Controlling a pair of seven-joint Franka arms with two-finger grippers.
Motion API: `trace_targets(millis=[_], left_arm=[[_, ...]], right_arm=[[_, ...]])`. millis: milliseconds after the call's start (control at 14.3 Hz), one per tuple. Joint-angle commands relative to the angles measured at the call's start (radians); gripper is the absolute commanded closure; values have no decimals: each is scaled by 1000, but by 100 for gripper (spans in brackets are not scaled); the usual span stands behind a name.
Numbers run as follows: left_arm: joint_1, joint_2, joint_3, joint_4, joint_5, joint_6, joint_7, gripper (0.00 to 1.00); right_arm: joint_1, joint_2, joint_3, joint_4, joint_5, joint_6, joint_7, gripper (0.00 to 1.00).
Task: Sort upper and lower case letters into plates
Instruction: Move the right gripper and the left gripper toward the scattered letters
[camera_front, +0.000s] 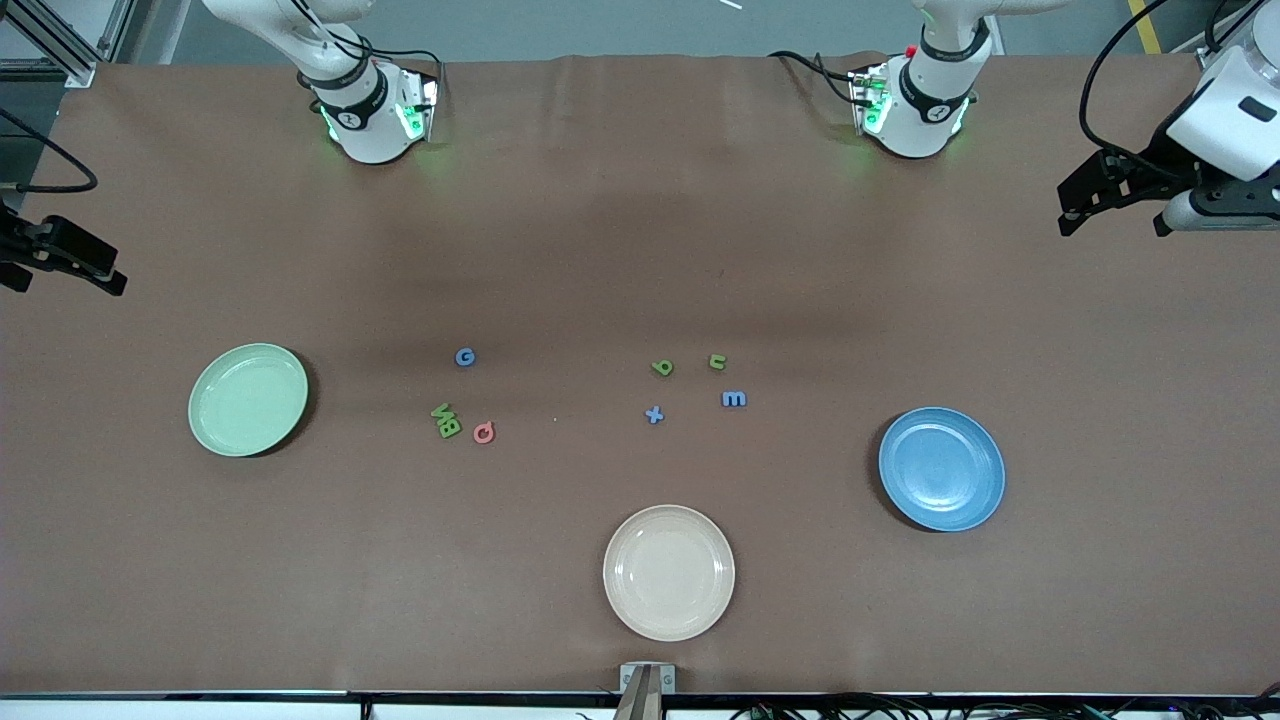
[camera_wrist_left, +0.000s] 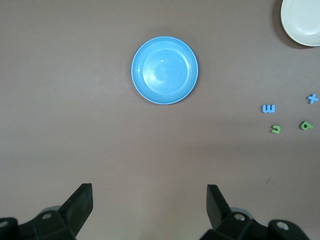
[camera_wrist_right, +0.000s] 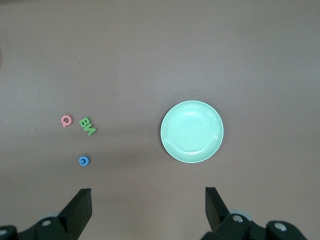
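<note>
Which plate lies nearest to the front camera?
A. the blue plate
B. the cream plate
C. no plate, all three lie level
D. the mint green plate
B: the cream plate sits lowest in the front view, below both the mint green plate and the blue plate.

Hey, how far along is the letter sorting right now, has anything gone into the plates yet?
Nothing is sorted yet. The mint green plate and the blue plate are both empty. Nothing is in hand: the left gripper and right gripper are open and wait high at their table ends. All the letters are left on the table: capitals G, Q and the green pair, and lowercase m, x, b, u.
</note>
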Motion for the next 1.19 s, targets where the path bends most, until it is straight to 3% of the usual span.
trace_targets(millis=[0,280,420,561,771,981,1121], left_arm=[[2,13,4,20,-26,-11,17,0],[1,28,4,40,-29,-9,14,0],[-8,75,-1,56,-29,-11,3,0],[-4,86,-2,14,-28,16,0,0],[-11,104,-4,-93,-26,162,0,0],[-10,149,-47,-217,-28,375,-1,0],[-14,228,-96,-228,-28,458,-35,0]], right_arm=[[12,-9,-14,-10,11,3,-4,0],[18,-6,-13,-18,16,-5,10,0],[72,3,-12,-92,44,42,26,0],[125,3,-12,-238,53,204,89,0],[228,47,-12,-396,53,401,106,0],[342,176,-13,-393,53,496,158,0],[408,256,-12,-392,53,577,213,0]])
